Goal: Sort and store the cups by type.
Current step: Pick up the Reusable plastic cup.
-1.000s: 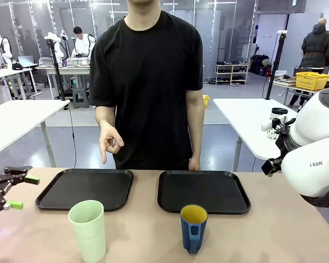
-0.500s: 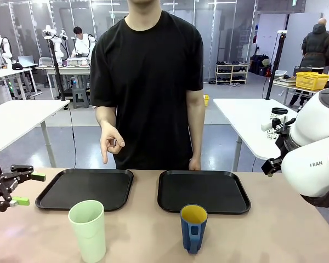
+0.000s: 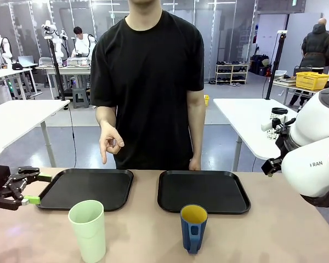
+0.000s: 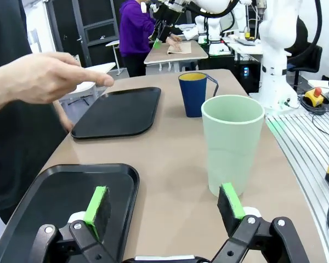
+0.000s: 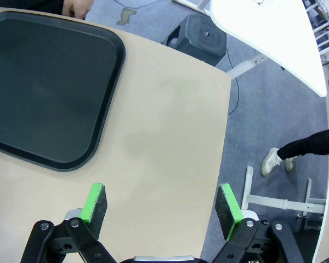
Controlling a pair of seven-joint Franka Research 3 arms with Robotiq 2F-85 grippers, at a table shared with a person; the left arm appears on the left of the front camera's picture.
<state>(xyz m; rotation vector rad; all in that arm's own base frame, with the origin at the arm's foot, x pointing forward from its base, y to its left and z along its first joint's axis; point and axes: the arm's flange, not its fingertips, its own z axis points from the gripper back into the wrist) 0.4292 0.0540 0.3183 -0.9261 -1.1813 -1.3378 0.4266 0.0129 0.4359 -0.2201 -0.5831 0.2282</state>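
With both my left gripper (image 4: 163, 201) and right gripper (image 5: 162, 205) spread empty, the pale green tumbler (image 4: 232, 143) and blue mug (image 3: 193, 227) stand on the table (image 3: 274, 230) before the black trays (image 3: 203, 189), and an off-centre pinch could tip the tall tumbler

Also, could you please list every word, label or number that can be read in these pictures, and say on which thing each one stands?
"RAN": on the white shell of the right arm, front view; the rest of the word cannot be read.
pale green tumbler: no text seen.
dark blue mug: no text seen.
black trays: no text seen.
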